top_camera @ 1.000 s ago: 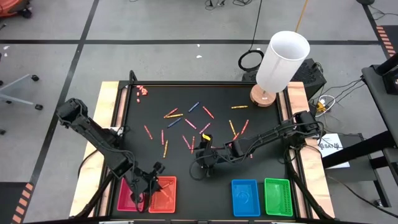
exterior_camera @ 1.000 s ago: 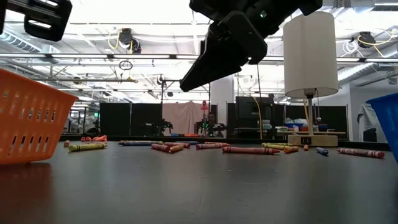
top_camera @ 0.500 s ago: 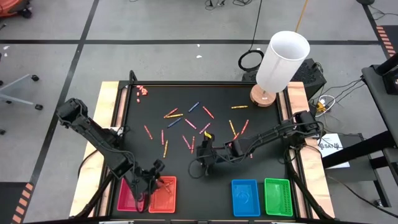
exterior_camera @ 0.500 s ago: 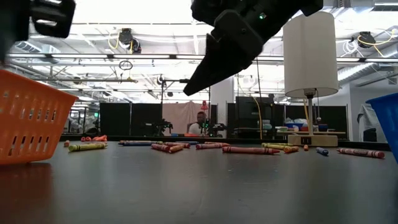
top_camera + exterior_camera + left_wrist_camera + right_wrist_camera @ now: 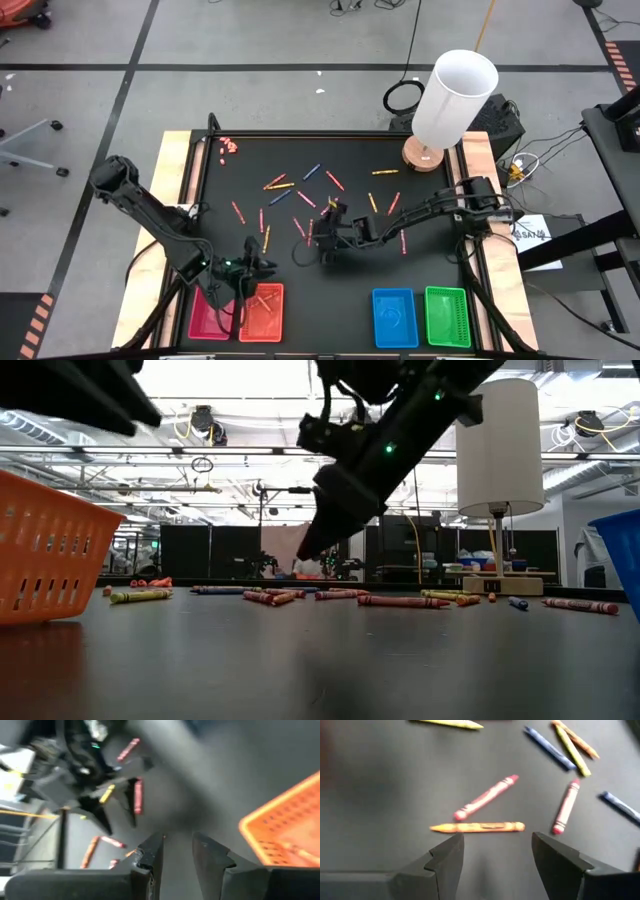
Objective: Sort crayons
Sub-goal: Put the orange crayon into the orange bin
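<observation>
Crayons (image 5: 300, 195) in red, orange, blue and yellow lie scattered flat over the black mat (image 5: 420, 250). My right gripper (image 5: 318, 240) hangs open low over the mat's middle. In the right wrist view (image 5: 497, 852) an orange crayon (image 5: 477, 827) and a red one (image 5: 485, 797) lie just ahead of its fingers. My left gripper (image 5: 262, 267) stands at the orange tray's (image 5: 265, 312) far edge, above it. Its fingers (image 5: 177, 847) are a little apart with nothing between them. An orange crayon (image 5: 266, 298) lies in that tray.
Red (image 5: 208, 312), blue (image 5: 394, 317) and green (image 5: 447, 316) trays line the near edge with the orange one. A white-shaded lamp (image 5: 450, 100) stands at the far right corner. Small pink bits (image 5: 230, 146) lie at the far left corner.
My right gripper has sunk toward the mat and gone toward the far left, over the crayons in the middle, rolling a little. My left gripper has swung its wrist round from pointing down into the orange tray toward the mat's middle, rising slightly.
</observation>
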{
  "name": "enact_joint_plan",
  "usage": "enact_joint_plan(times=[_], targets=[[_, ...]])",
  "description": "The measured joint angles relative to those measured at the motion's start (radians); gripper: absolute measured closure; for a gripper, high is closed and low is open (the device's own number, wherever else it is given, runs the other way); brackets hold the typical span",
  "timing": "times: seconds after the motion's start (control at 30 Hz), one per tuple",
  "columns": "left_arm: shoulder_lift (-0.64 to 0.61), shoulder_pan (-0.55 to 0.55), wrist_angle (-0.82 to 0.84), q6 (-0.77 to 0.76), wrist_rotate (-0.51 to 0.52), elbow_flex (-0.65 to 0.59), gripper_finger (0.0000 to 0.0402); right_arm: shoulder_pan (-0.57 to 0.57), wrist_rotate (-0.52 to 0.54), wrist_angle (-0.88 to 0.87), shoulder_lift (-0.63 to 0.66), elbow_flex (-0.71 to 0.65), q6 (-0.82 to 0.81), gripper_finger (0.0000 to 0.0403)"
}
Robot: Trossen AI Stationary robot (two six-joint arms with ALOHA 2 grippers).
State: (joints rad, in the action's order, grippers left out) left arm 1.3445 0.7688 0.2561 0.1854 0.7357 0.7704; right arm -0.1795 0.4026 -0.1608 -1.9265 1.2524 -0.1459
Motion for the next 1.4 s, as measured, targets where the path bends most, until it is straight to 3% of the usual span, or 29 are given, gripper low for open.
enact_joint_plan(times=[0.3,0.43,0.6,0.8,1.03,1.2,1.4], targets=[[-0.037,-0.053,-0.006,-0.004,-0.012,-0.011,0.033,0.017,-0.107,-0.607,0.084,0.2,0.025,0.0186],[-0.037,-0.076,-0.01,-0.023,-0.037,-0.029,0.0336,0.015,-0.149,-0.748,0.107,0.219,0.007,0.0186],[-0.037,-0.08,-0.016,-0.043,-0.049,-0.035,0.0336,0.017,-0.142,-0.922,0.11,0.209,-0.145,0.0186],[-0.037,-0.098,-0.019,-0.048,-0.053,-0.035,0.0336,0.027,-0.141,-0.972,0.11,0.152,-0.128,0.0195],[-0.037,-0.143,-0.058,-0.018,-0.063,-0.036,0.0337,0.081,-0.145,-0.974,0.11,0.084,0.014,0.0244],[-0.037,-0.173,-0.085,-0.014,-0.137,-0.036,0.0337,0.157,-0.146,-0.922,0.109,0.051,-0.038,0.0276],[-0.036,-0.192,-0.091,-0.02,-0.187,-0.036,0.0337,0.241,-0.146,-0.819,0.109,-0.024,-0.118,0.028]])
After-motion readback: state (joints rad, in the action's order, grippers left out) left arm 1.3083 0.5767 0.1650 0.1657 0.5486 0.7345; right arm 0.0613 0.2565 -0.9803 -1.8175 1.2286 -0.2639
